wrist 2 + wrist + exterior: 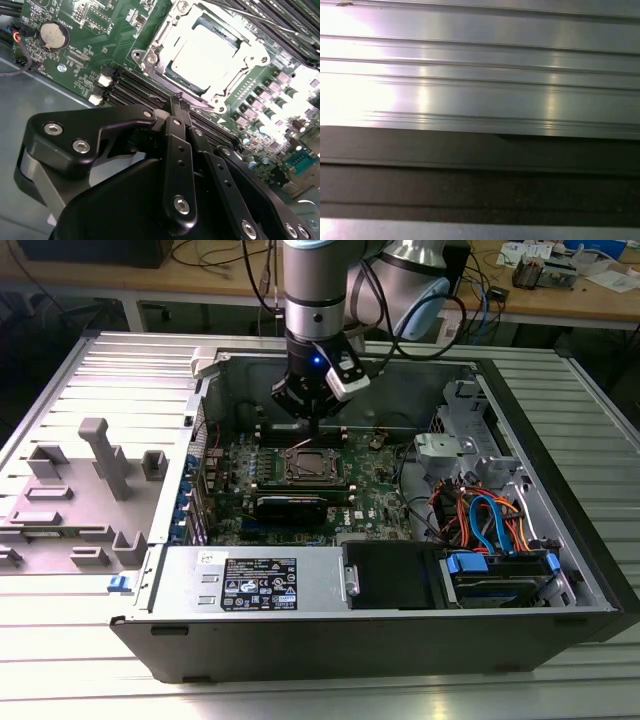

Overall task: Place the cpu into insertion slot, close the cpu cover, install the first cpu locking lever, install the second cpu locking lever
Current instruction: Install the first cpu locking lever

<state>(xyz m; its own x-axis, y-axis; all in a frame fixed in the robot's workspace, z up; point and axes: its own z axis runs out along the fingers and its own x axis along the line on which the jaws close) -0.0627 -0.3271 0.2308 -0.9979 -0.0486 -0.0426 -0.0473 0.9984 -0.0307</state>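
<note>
The gripper is seen closed and empty, held just above the socket's far edge. The chip is seated in the socket, under the cover.

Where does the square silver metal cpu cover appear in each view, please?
Exterior view: the thin silver-grey metal cpu cover lies mid-motherboard, just below the black gripper.
Second wrist view: it frames the bright chip, beyond the gripper.
First wrist view: ribbed metal surface; no cover.
Shared landmark: the green motherboard.
</note>
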